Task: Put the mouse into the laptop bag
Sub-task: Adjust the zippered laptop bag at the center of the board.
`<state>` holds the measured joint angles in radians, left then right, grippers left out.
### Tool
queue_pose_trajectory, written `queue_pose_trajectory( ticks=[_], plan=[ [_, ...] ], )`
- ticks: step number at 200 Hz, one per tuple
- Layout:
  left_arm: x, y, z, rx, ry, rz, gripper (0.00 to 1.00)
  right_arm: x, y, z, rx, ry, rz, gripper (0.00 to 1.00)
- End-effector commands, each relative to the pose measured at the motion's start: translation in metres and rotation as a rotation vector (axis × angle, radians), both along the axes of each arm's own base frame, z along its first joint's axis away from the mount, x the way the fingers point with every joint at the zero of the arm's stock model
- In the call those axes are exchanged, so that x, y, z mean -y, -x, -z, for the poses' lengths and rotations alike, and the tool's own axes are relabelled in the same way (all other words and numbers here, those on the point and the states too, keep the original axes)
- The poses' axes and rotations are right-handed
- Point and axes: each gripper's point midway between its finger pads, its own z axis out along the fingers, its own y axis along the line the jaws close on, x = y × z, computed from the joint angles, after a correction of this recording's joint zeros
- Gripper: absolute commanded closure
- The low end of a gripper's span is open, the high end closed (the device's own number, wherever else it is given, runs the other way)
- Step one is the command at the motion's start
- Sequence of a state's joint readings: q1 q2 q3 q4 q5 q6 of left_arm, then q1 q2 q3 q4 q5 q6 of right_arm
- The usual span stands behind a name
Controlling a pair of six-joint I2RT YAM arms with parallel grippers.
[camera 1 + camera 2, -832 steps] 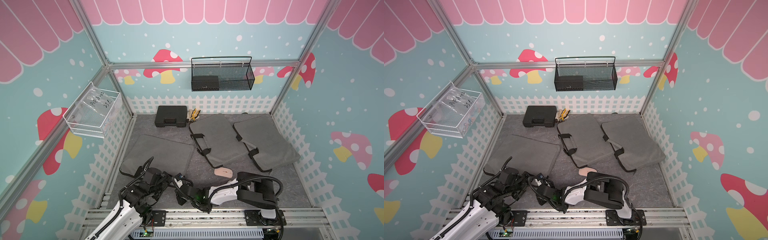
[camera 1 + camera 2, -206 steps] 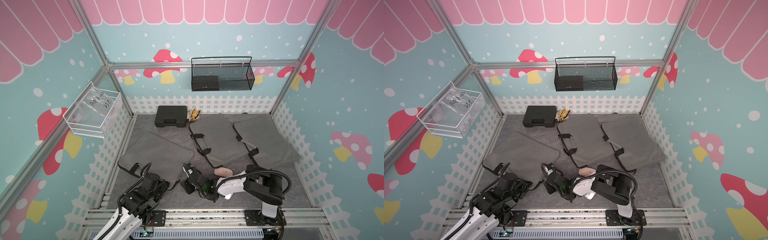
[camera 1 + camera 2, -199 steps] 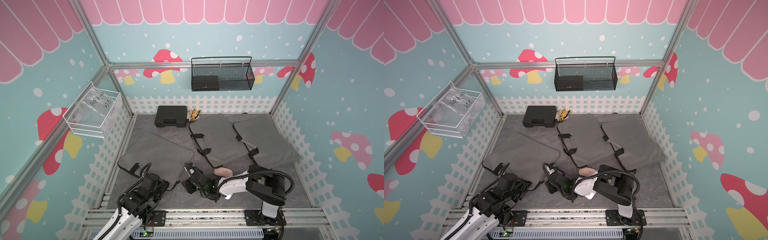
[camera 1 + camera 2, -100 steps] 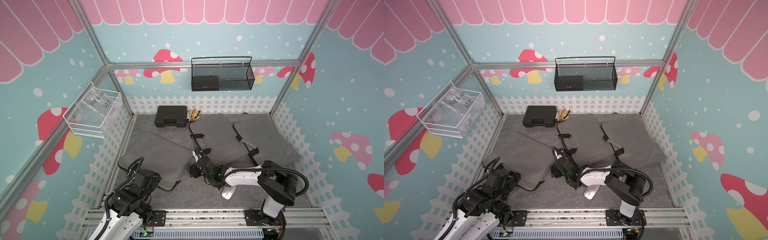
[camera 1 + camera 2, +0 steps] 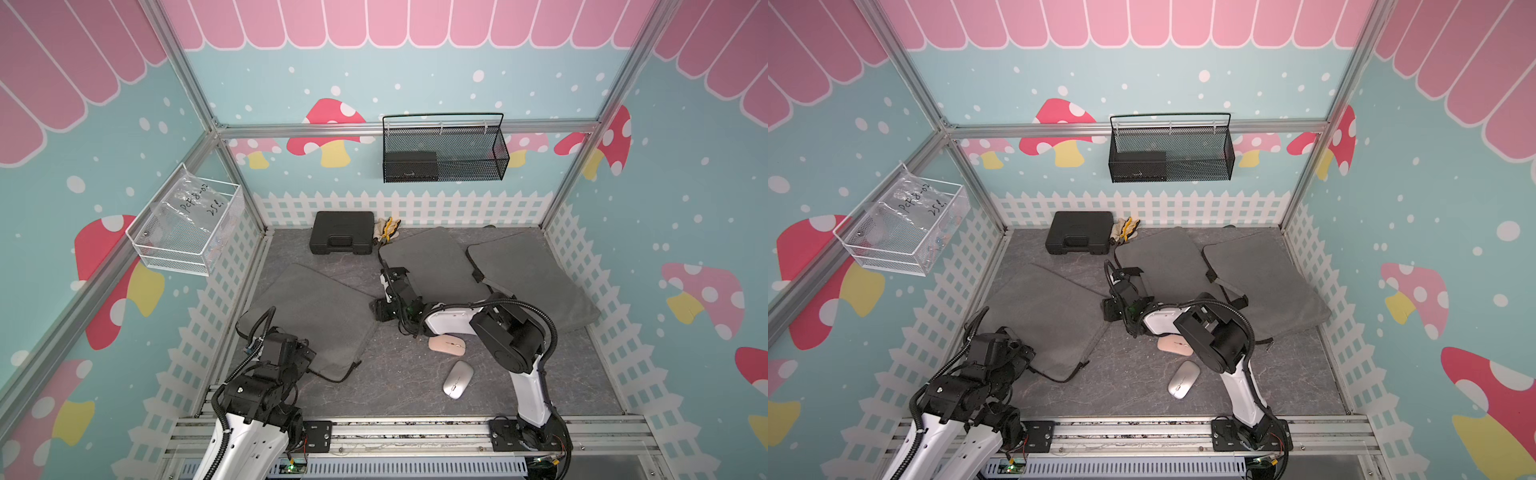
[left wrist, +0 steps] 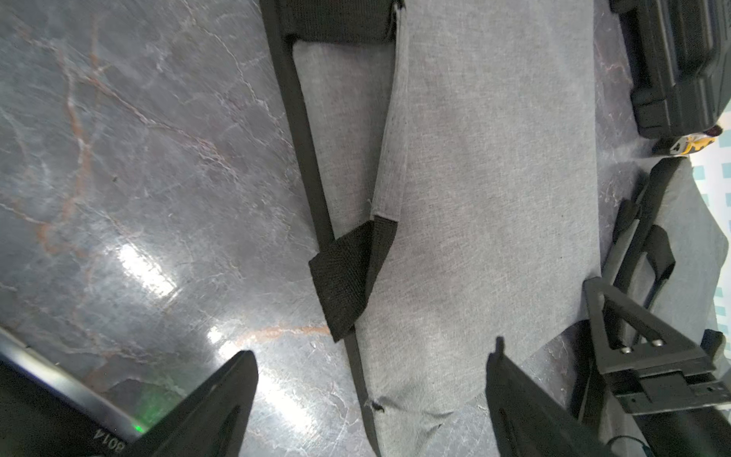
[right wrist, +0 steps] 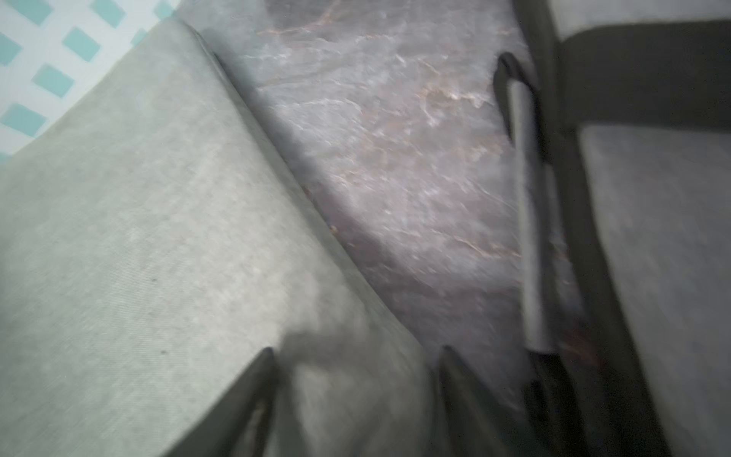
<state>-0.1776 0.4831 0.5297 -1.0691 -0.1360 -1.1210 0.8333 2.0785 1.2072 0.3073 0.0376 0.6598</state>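
The flat grey fabric laptop bag (image 5: 316,307) nearest your left arm lies closed, it seems, on the dark marbled tabletop (image 5: 395,386). Your right gripper (image 7: 358,354) straddles that bag's corner with its jaws part-way apart, and blur hides whether they pinch the cloth. Your left gripper (image 6: 372,372) hangs wide open over the bag's edge, holding nothing. The oval pink mouse (image 5: 446,345) and the silver mouse (image 5: 457,379) both rest on the tabletop, outside every bag. Catch only the top layer, lift gently, and keep the opening facing the mice
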Motion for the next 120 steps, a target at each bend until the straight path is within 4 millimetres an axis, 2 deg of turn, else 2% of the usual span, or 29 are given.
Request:
queue_pose_trajectory(
  ticks=[1, 16, 39, 62, 65, 68, 73, 98, 120],
  plan=[
    [0.010, -0.010, 0.009, -0.007, 0.039, 0.063, 0.08, -0.007, 0.012, 0.022, -0.058, 0.029, -0.063, 0.63],
    [0.011, -0.016, 0.016, -0.026, 0.056, 0.072, 0.08, -0.001, 0.015, 0.023, -0.065, 0.041, -0.050, 0.87],
    [0.007, -0.021, 0.024, -0.069, 0.065, 0.067, 0.12, 0.014, 0.030, 0.015, -0.057, 0.027, -0.028, 1.00],
    [-0.002, -0.028, 0.024, -0.080, 0.050, 0.050, 0.12, 0.029, 0.057, 0.007, -0.061, 0.016, -0.022, 1.00],
    [-0.002, -0.029, 0.024, -0.079, 0.051, 0.052, 0.12, 0.031, 0.062, 0.012, -0.067, 0.023, -0.025, 1.00],
    [-0.002, -0.030, 0.024, -0.076, 0.052, 0.053, 0.12, 0.031, 0.066, 0.001, -0.051, 0.003, -0.029, 1.00],
    [-0.002, -0.032, 0.025, -0.076, 0.054, 0.051, 0.12, 0.032, 0.074, -0.003, -0.043, -0.004, -0.034, 1.00],
    [0.000, -0.040, 0.022, -0.061, 0.068, 0.060, 0.12, 0.032, 0.119, -0.010, -0.027, 0.003, -0.062, 1.00],
    [-0.004, -0.047, 0.012, -0.050, 0.048, 0.058, 0.12, 0.024, 0.158, -0.015, -0.025, -0.013, -0.112, 1.00]
  ],
)
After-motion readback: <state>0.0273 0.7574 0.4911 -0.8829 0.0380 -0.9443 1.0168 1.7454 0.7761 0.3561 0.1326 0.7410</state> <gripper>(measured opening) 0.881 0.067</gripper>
